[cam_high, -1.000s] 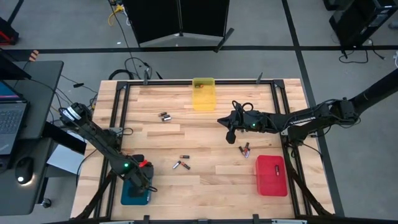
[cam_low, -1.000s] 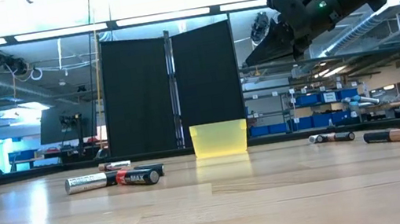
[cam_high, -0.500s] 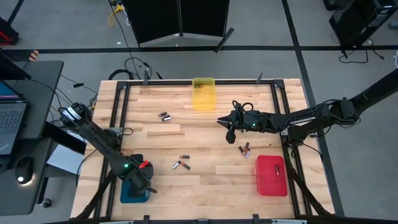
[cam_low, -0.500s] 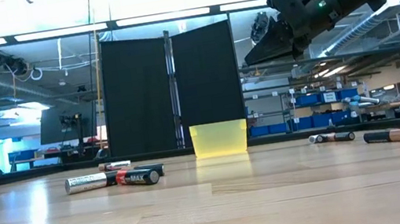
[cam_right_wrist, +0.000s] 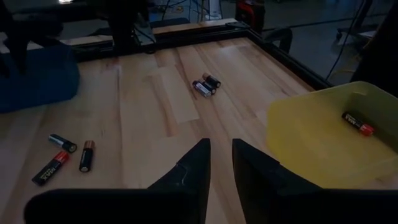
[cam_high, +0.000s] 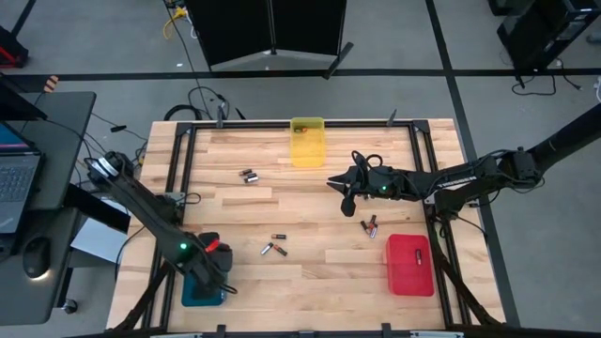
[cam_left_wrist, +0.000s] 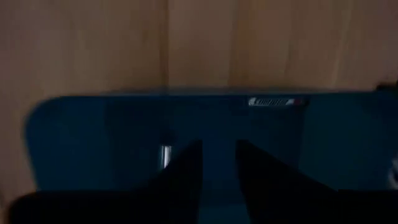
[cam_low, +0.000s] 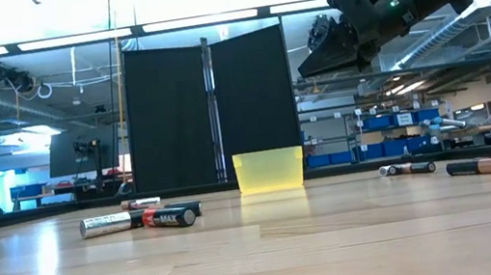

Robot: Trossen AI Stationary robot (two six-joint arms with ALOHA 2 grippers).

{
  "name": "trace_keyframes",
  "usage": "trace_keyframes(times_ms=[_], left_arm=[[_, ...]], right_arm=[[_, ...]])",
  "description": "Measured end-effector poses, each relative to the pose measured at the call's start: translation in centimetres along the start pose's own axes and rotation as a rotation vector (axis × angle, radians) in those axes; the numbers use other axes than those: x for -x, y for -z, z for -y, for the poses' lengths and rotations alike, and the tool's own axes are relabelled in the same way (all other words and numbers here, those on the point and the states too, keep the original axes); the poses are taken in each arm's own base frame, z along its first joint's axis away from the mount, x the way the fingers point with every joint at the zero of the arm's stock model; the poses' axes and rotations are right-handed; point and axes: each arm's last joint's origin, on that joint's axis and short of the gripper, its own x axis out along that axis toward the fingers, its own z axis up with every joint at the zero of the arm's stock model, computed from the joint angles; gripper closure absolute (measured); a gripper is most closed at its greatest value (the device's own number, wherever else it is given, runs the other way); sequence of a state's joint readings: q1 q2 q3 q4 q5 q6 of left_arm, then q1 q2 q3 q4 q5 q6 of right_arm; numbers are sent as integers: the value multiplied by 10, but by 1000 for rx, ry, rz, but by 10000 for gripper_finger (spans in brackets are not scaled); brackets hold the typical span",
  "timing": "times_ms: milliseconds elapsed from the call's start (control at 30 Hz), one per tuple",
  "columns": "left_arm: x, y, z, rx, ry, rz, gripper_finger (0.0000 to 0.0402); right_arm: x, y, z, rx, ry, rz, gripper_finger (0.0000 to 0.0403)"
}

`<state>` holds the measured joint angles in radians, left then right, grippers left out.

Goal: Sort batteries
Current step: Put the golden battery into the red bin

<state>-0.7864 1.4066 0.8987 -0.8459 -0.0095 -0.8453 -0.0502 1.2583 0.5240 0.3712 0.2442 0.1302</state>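
Batteries lie loose on the wooden table: three at the far left, three [cam_high: 274, 248] near the middle, three [cam_high: 371, 225] by the red tray [cam_high: 410, 265]. One battery [cam_right_wrist: 357, 122] lies in the yellow tray [cam_high: 307, 141]. Two more, one [cam_left_wrist: 277, 101] with a red end and one silvery [cam_left_wrist: 165, 155], lie in the blue tray [cam_left_wrist: 112, 143]. My left gripper [cam_left_wrist: 217, 165] hangs open above the blue tray, pointing down, with nothing between its fingers. My right gripper [cam_right_wrist: 221, 158] hovers open over the table's middle [cam_high: 345, 194], well above the wood, pointing toward the far left.
The blue tray [cam_high: 200, 291] sits at the near left corner, the red tray at the near right, the yellow tray at the middle of the far edge. A black frame [cam_high: 183, 141] rims the table. Bare wood lies between the battery groups.
My left gripper has risen straight up from the blue tray, still pointing down. My right arm has kept still. No battery on the table has moved.
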Motion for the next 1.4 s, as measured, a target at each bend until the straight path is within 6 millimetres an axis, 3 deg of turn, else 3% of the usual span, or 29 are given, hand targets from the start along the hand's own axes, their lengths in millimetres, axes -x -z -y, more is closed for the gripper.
trace_keyframes(times_ms=[133,333,633,833,1033,1233,1400], left_arm=[[15,2,-7,8,3,135,389],[20,2,-26,39,67,380,397],[4,-10,-69,-10,153,711,399],[1,-21,-85,-86,158,873,398],[8,-30,-92,-169,141,967,398],[14,-35,-96,-215,110,1033,397],[16,-37,-96,-233,88,1065,397]], right_arm=[[0,0,0,2,-3,2,325],[0,-2,-1,23,-18,14,330],[-5,1,-8,-18,-148,3,385],[-36,8,-34,-32,-246,-67,380],[-77,0,-72,-11,-298,-119,354],[-110,4,-97,17,-303,-238,313],[-123,11,-116,36,-328,-262,270]])
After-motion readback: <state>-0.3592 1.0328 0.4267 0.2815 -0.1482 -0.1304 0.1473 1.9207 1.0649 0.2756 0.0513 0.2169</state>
